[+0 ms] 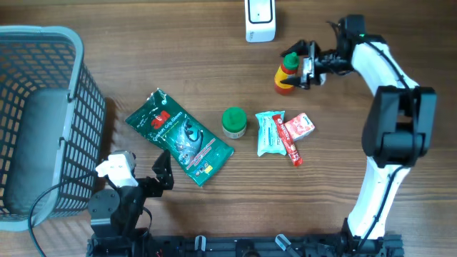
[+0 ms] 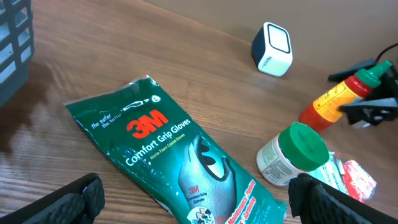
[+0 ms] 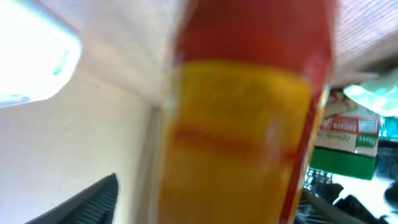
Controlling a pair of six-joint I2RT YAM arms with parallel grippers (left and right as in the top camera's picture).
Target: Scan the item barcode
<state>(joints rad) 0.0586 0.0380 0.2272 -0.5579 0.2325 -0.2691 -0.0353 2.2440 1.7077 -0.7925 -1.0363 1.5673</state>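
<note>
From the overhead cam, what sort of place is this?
Probably a mock retail checkout bench: a small white scanner-like device at the far edge, shop goods such as a 3M Comfort Grip Gloves pack and a green-lidded jar, and a mesh basket at the left.

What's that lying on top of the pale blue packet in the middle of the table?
A thin red sachet lies along one long edge of the pale blue packet, hiding that strip of it. The rest of the packet's face shows.

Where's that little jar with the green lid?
In the overhead view the jar stands mid-table, between the gloves pack and a pale blue packet.
</note>
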